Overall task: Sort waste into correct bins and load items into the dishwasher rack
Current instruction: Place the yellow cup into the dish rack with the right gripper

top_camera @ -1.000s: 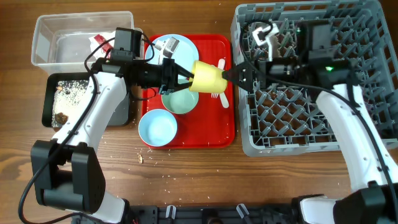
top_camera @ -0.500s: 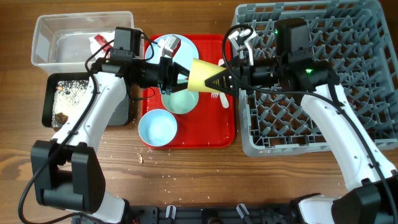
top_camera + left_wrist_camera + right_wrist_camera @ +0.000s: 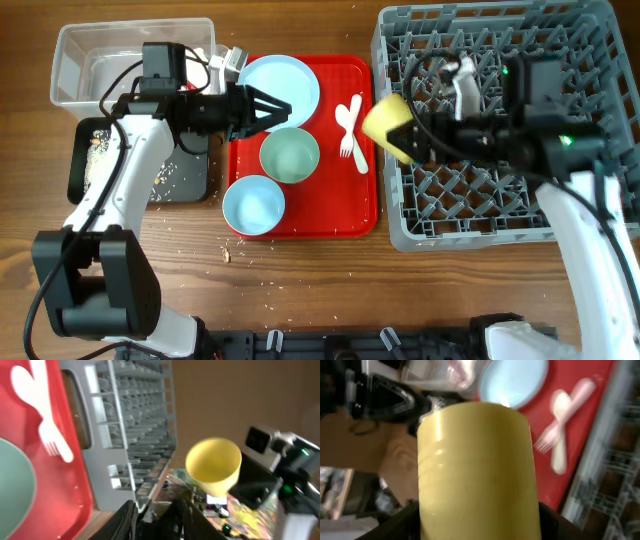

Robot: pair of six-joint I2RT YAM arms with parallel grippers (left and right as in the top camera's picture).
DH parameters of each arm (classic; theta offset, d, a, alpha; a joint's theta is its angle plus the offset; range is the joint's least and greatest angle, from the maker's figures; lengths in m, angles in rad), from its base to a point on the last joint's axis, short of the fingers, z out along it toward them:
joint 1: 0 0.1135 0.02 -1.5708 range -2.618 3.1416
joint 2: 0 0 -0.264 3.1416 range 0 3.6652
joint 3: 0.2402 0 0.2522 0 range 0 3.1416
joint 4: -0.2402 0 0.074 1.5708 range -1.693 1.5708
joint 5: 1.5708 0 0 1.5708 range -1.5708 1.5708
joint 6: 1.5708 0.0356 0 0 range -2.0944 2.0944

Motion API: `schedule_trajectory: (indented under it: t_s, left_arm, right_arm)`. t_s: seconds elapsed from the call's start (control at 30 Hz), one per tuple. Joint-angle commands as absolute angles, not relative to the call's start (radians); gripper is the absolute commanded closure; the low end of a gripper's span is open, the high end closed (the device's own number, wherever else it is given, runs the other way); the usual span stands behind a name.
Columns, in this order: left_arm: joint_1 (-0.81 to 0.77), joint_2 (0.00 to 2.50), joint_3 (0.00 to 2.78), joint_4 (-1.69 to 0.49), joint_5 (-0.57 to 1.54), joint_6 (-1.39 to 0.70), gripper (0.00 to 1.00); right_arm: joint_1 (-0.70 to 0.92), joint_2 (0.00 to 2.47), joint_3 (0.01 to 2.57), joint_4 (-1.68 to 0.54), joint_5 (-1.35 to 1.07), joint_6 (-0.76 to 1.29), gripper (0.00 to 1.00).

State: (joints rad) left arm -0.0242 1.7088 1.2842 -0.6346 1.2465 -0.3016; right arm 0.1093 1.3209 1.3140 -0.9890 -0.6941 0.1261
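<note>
The grey dishwasher rack (image 3: 460,236) fills the frame's right; at its left edge your right gripper (image 3: 408,137) is clamped on the yellow cup (image 3: 383,120) (tipped sideways). Your left gripper (image 3: 280,108) hangs over the upper left of the red tray (image 3: 350,205), fingers apart.

Cup (image 3: 388,125) yellow, tipped on its side, aloft at left edge of grey rack (image 3: 500,215). Plate (image 3: 285,85), green bowl (image 3: 290,155), blue bowl (image 3: 253,203) upright on red tray (image 3: 330,215), fork (image 3: 346,150) and spoon (image 3: 361,163) crossed alongside. Crumbs (image 3: 100,150) in black tray (image 3: 76,175), beside clear tub (image 3: 70,45).
</note>
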Motion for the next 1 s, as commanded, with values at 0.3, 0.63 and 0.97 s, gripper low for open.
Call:
schedule_trajectory:
  t_s: [0.3, 0.63, 0.97]
  left_arm:
    - [-0.097, 1.692, 1.285, -0.693, 0.872, -0.294, 0.68]
    - [-0.116, 1.692, 1.285, -0.693, 0.835, -0.292, 0.67]
    - [-0.116, 1.692, 1.285, -0.693, 0.817, -0.292, 0.67]
  right_arm:
    - [0.11, 1.46, 1.325, -1.454, -0.126, 0.31, 0.3]
    - [0.126, 1.657, 1.325, -1.388, -0.178, 0.236, 0.17]
    - [0.131, 1.655, 1.573, -1.421, -0.291, 0.175, 0.05]
